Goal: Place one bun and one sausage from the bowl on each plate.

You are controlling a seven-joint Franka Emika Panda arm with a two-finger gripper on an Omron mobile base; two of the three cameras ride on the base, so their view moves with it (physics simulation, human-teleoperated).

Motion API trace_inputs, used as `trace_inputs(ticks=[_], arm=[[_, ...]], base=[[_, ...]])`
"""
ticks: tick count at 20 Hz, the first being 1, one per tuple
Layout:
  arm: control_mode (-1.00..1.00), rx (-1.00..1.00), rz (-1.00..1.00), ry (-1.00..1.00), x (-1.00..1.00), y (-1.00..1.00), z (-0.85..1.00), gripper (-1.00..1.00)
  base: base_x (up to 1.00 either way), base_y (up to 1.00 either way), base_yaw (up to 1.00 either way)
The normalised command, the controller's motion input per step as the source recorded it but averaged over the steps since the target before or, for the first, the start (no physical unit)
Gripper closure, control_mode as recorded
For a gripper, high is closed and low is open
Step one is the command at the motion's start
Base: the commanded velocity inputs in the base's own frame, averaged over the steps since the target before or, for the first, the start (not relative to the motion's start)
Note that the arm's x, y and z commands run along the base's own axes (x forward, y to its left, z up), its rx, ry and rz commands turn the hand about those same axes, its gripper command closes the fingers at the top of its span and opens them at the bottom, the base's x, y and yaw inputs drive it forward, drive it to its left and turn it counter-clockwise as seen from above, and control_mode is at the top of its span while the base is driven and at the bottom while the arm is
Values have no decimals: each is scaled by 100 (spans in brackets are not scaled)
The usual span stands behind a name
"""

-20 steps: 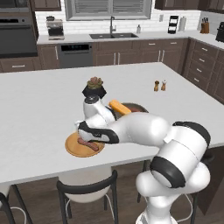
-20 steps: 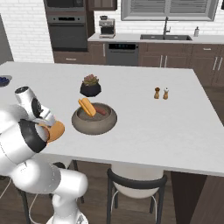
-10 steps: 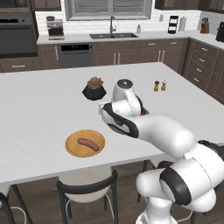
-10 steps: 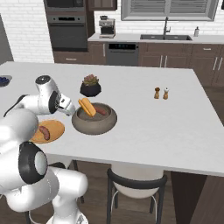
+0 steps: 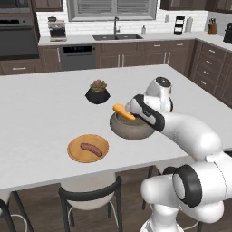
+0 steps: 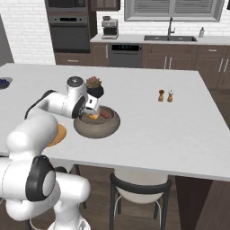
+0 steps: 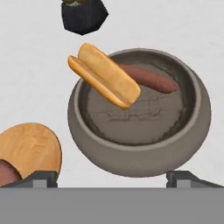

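While our gripper (image 7: 111, 177) hovers above the bowl (image 5: 131, 129) with its jaws spread wide and holding nothing, we see the wooden plate (image 5: 88, 148) nearest us on the white island (image 5: 45, 113), carrying one sausage (image 5: 91, 149). Just beyond it, a bun (image 7: 104, 75) leans over the bowl's rim and a second sausage (image 7: 148, 79) lies inside. Farther back stands the dark potted plant (image 5: 97, 91), with two small shakers (image 6: 165, 95) well apart to the right.
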Motion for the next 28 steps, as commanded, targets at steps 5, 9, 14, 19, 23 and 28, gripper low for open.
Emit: trace_inputs(ticks=[5, 9, 14, 19, 23, 28], arm=[[-100, -12, 41, 13, 61, 22, -32, -100], [-100, -12, 10, 6, 17, 9, -3, -100], [-100, -1, -1, 0, 24, -40, 0, -100], [-100, -1, 0, 0, 21, 1, -6, -100], [-100, -6, 0, 0, 13, 2, -19, -100], [-100, -10, 0, 5, 2, 1, -22, -100]], base=[[0, 0, 0], [0, 0, 0], [0, 0, 0], [0, 0, 0], [0, 0, 0], [0, 0, 0]])
